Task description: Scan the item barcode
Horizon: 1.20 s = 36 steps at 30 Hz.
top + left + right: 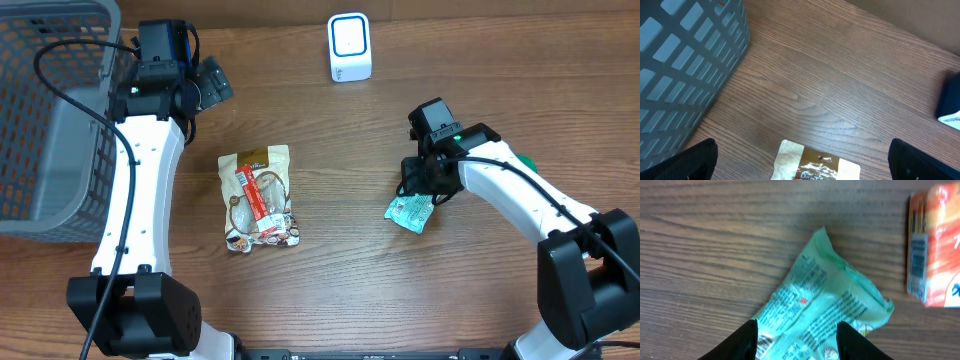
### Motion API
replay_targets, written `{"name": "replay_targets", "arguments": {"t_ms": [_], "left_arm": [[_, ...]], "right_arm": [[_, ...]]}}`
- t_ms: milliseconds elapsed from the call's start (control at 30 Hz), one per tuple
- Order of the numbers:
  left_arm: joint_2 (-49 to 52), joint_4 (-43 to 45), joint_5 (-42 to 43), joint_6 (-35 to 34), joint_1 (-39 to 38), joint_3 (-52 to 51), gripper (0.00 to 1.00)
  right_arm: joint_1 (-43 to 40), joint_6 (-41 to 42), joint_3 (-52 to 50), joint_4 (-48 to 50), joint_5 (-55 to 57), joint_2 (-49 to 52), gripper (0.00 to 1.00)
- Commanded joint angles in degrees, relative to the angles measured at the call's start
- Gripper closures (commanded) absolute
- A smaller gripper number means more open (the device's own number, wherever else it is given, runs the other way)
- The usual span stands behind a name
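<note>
A crumpled green packet [410, 212] lies on the wooden table, printed side up. My right gripper [421, 186] stands low over it, open, one finger on each side of the packet [825, 300]. A strip of barcode [764, 342] shows beside the left finger. The white scanner [350, 47] with a blue-rimmed face stands at the back of the table. My left gripper [207, 84] hovers wide open at the back left, holding nothing. Between its fingers, the left wrist view shows the top of a brown snack pouch [817, 162] on the table below.
A grey mesh basket [50, 110] fills the far left. The brown snack pouch [260, 197] lies flat left of centre. An orange packet [935, 245] lies close to the green one, mostly hidden under my right arm in the overhead view.
</note>
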Motion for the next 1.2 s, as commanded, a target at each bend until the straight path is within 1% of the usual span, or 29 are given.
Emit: {"name": "replay_targets", "arguments": {"t_ms": [0,233,400,467,567,700,733,767,800,867,1000,1167], "left_arm": [[0.52,0.07,-1.20,-0.02,0.20,0.13,0.00],[0.50,0.07,-1.20,-0.02,0.20,0.13,0.00],[0.52,0.07,-1.18,-0.02,0.20,0.13,0.00],[0.50,0.07,-1.20,-0.02,0.20,0.13,0.00],[0.52,0.07,-1.20,-0.04,0.20,0.13,0.00],[0.52,0.07,-1.18,-0.02,0.20,0.13,0.00],[0.50,0.07,-1.20,-0.02,0.20,0.13,0.00],[0.50,0.07,-1.18,-0.02,0.20,0.13,0.00],[0.52,0.07,-1.18,-0.04,0.20,0.13,0.00],[0.52,0.07,-1.20,-0.02,0.20,0.13,0.00],[0.50,0.07,-1.18,-0.02,0.20,0.13,0.00],[0.52,0.07,-1.18,-0.02,0.20,0.13,0.00]], "right_arm": [[0.02,0.87,-0.55,-0.26,0.00,-0.44,0.49],[1.27,0.39,-2.75,0.85,5.16,-0.35,0.49],[2.23,-4.66,-5.90,5.79,5.51,-0.28,0.50],[2.62,-5.95,-7.52,7.23,5.51,-0.20,0.52],[3.15,-8.63,-10.14,9.42,5.51,-0.17,0.53],[3.28,-9.75,-12.37,10.54,6.54,-0.17,0.54],[3.26,-9.77,-12.72,10.67,6.64,-0.17,0.53],[3.26,-9.77,-12.87,10.71,6.64,-0.17,0.48],[3.26,-9.77,-12.87,10.71,6.62,-0.17,0.46],[3.26,-9.97,-12.87,10.82,6.62,-0.17,0.45],[3.32,-11.69,-12.68,10.78,6.62,-0.20,0.37],[3.41,-11.08,-7.28,9.33,7.39,-1.31,0.33]]}}
